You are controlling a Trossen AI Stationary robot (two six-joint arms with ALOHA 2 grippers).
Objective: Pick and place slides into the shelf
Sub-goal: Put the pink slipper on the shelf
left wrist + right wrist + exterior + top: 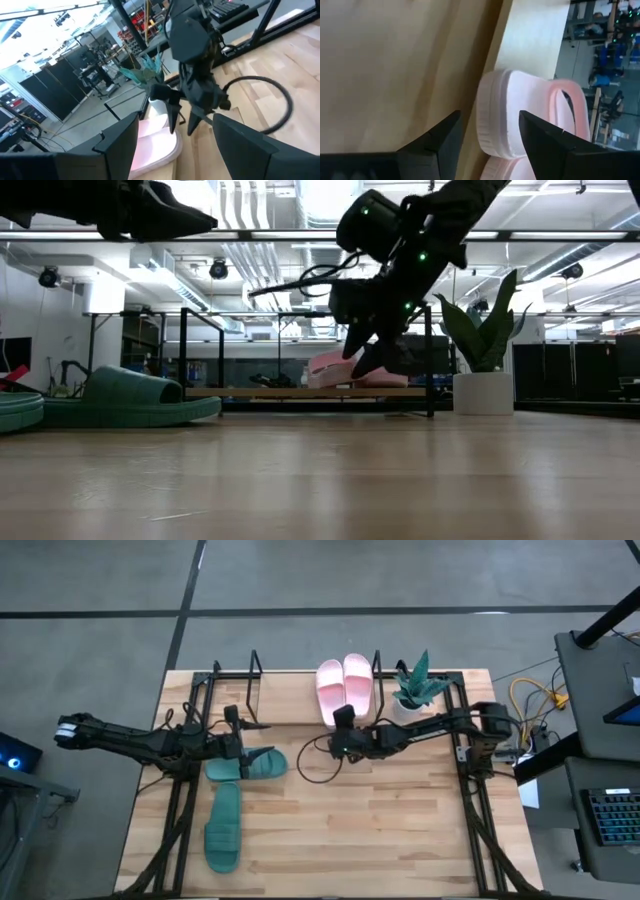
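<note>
Robotics lab or workshop. Concrete floor around a wooden table; exposed ceiling ducts, black equipment racks, keyboard on a side bench, yellow cables off the table's right edge.

Four slides — two pale pink slides, two dark green slides — one shelf, one potted plant.

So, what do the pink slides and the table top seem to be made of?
The pink slides look like soft moulded rubber or foam: matte, one piece, with thick rounded edges. The table top looks like light wood in joined strips, with visible grain and a smooth, slightly glossy finish.
</note>
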